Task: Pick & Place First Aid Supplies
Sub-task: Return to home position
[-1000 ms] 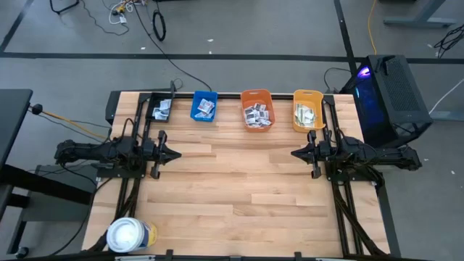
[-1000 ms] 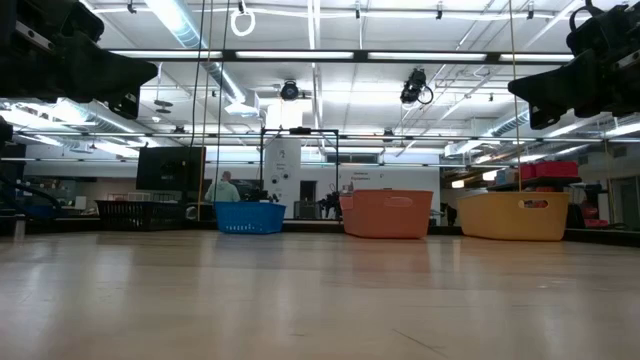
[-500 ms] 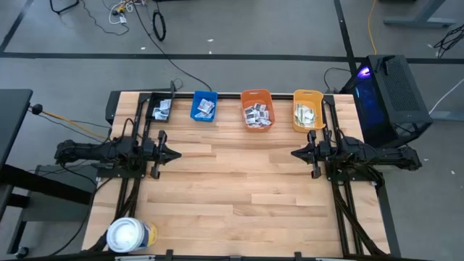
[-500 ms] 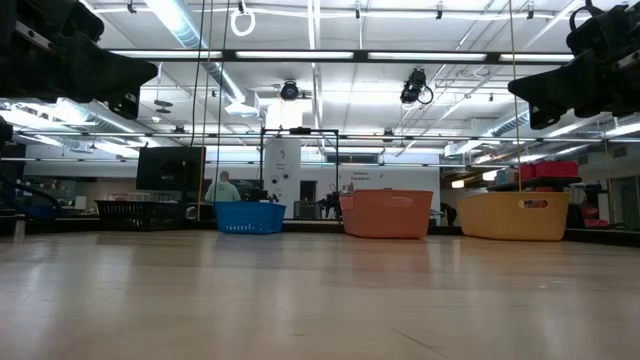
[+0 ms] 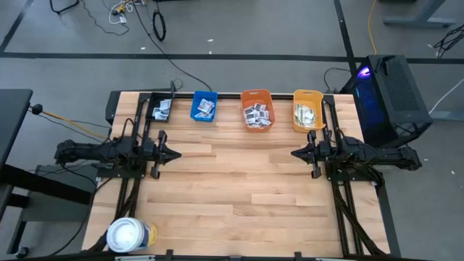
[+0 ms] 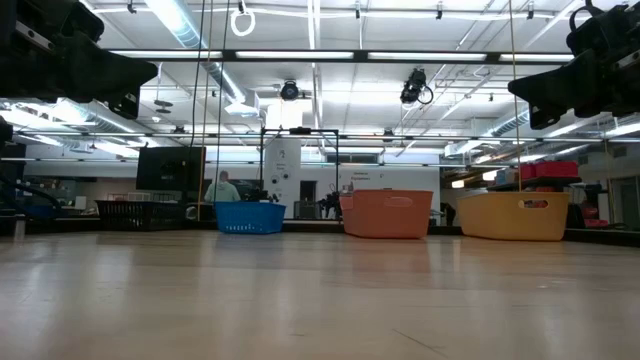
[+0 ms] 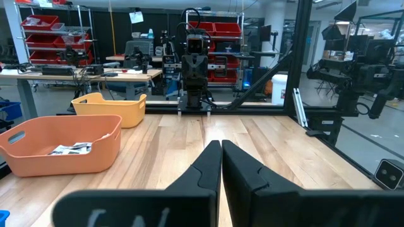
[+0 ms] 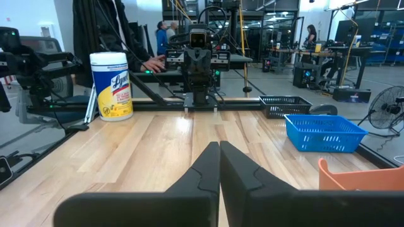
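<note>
The first aid supplies lie as small white packets in a row of bins along the table's far edge: a black mesh bin (image 5: 161, 109), a blue bin (image 5: 205, 106), an orange bin (image 5: 257, 109) and a yellow bin (image 5: 308, 110). My left gripper (image 5: 178, 154) hovers level over the table's left side, shut and holding nothing. My right gripper (image 5: 293, 154) hovers level over the right side, shut and holding nothing. Both point at each other across the bare wood. Packets (image 7: 71, 149) show inside the orange bin in the left wrist view.
A white canister of wipes (image 5: 130, 235) with a yellow-blue band stands at the table's near left corner. A dark computer tower (image 5: 392, 93) stands off the table's far right. The wooden middle of the table (image 5: 239, 181) lies between the two arms.
</note>
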